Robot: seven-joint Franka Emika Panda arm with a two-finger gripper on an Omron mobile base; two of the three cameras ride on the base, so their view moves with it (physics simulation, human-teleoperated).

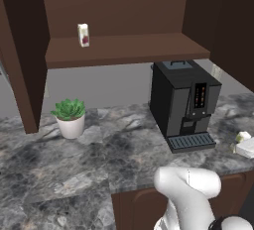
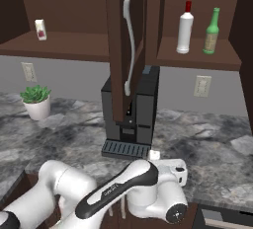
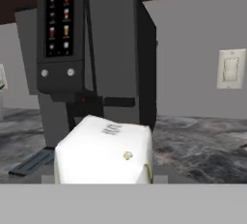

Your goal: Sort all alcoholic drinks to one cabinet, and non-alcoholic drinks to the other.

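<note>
From the left base view, the white carton with a red mark (image 1: 83, 34) stood upright on the wide cabinet's shelf (image 1: 129, 50), above the coffee machine (image 1: 184, 103) on the marble tabletop (image 1: 64, 169). In the right base view, the green bottle (image 2: 212, 32) stood beside a white bottle (image 2: 184, 28) in the narrower cabinet (image 2: 197, 57), behind its open door (image 2: 122, 45). Through the hand view, the cream carton (image 3: 103, 150) sat close before the machine; whether the jaws held it could not be told.
</note>
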